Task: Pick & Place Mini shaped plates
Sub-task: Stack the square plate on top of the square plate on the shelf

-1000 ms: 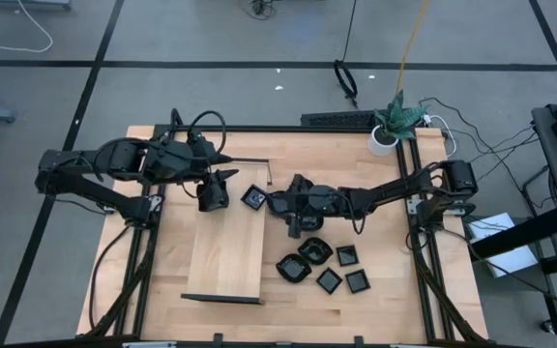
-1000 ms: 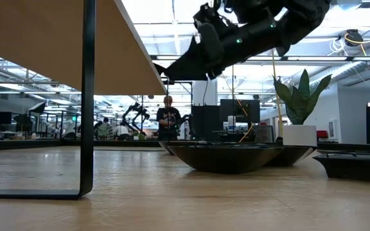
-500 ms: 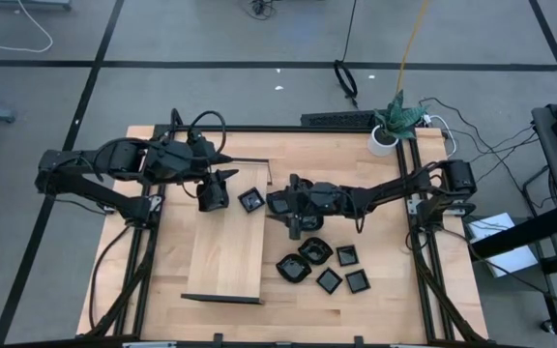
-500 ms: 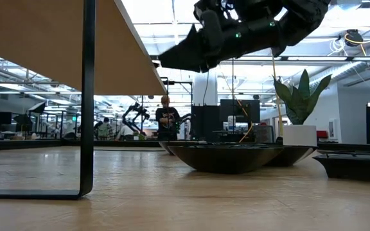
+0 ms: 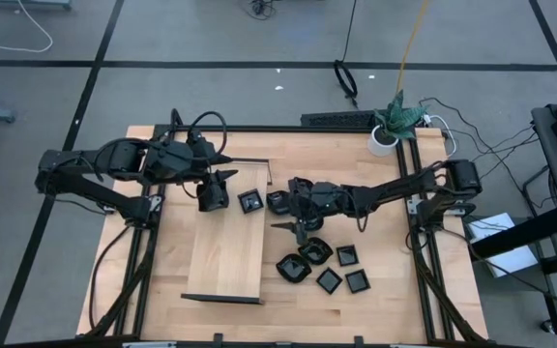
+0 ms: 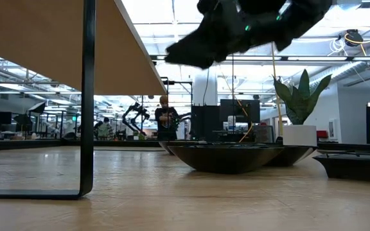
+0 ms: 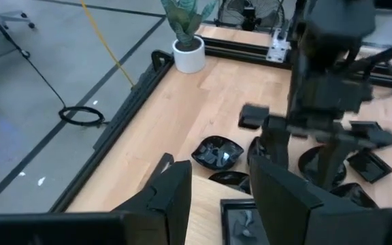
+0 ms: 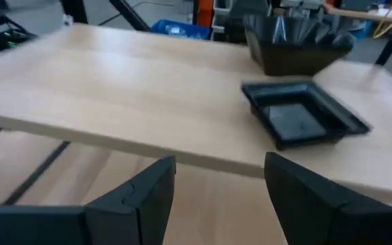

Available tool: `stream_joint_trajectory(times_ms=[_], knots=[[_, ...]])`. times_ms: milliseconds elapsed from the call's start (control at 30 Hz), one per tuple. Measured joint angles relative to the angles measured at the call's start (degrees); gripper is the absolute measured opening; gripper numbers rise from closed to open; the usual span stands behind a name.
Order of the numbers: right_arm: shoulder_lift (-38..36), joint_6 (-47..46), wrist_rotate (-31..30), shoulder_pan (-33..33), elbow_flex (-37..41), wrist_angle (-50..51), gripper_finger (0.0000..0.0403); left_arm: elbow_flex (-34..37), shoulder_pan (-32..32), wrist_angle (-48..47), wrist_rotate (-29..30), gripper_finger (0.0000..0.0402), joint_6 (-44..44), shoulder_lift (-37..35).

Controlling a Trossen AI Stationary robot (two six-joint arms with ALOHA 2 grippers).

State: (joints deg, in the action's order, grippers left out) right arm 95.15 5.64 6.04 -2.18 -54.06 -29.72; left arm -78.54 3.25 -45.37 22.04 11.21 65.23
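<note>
A square black mini plate (image 5: 250, 201) (image 8: 303, 121) lies flat on the far right corner of the raised pale wooden board (image 5: 225, 242) (image 8: 114, 88). My right gripper (image 5: 288, 220) (image 8: 220, 170) (image 6: 191, 51) hovers open just right of the board, level with it and clear of the plate. Several more black plates (image 5: 322, 266) (image 6: 227, 156) sit in a group on the table near the right arm. A lobed plate (image 7: 216, 151) rests on the table beside the board. My left gripper (image 5: 213, 196) (image 7: 220, 184) waits open over the board's far left part.
The board stands on thin black legs (image 6: 87, 96), with room beneath it. A potted plant (image 5: 390, 130) (image 6: 299, 109) stands at the table's far right corner. Black frame rails (image 5: 419, 251) run along the table's sides. A person (image 6: 166, 119) stands far off in the room.
My right gripper has drawn back from the square plate on the board, toward the table's near edge, and has risen. The plate has stayed on the board's corner. The left arm has kept still.
</note>
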Motion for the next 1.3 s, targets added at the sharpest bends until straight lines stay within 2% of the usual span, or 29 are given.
stream_joint_trajectory(times_ms=[233,333,500,633,767,867,1033,1300], knots=[[-10.2,-1.6,-0.7,-3.1,0.0,17.4,0.0212,0.0,0.0,-1.4,-6.6,0.0154,-3.1,0.0],[-14.2,-4.3,-5.4,-6.3,0.0,26.6,0.0212,2.2,0.0,-1.0,-6.3,0.0154,-6.0,-0.5],[-19.1,-12.3,-15.5,-13.6,0.0,43.6,0.0212,10.4,0.3,3.2,-3.6,0.0154,-5.1,-3.9],[-19.9,-23.1,-18.2,-18.1,0.8,54.1,0.0212,19.8,0.7,9.3,-3.6,0.0154,-1.1,-7.7],[-19.9,-29.8,-18.2,-20.1,5.4,55.0,0.0212,26.7,2.6,14.6,-3.5,0.0154,2.3,-11.9],[-19.9,-30.9,-18.0,-20.2,9.0,56.8,0.0212,29.9,4.9,17.0,-4.3,0.0154,3.6,-14.2],[-19.9,-32.6,-17.4,-20.0,14.9,56.4,0.0212,32.3,8.3,19.1,-4.4,0.0154,4.4,-15.8],[-19.9,-32.3,-14.8,-20.0,21.2,47.3,0.0204,32.4,9.6,19.9,-3.5,0.0154,5.2,-15.7]])
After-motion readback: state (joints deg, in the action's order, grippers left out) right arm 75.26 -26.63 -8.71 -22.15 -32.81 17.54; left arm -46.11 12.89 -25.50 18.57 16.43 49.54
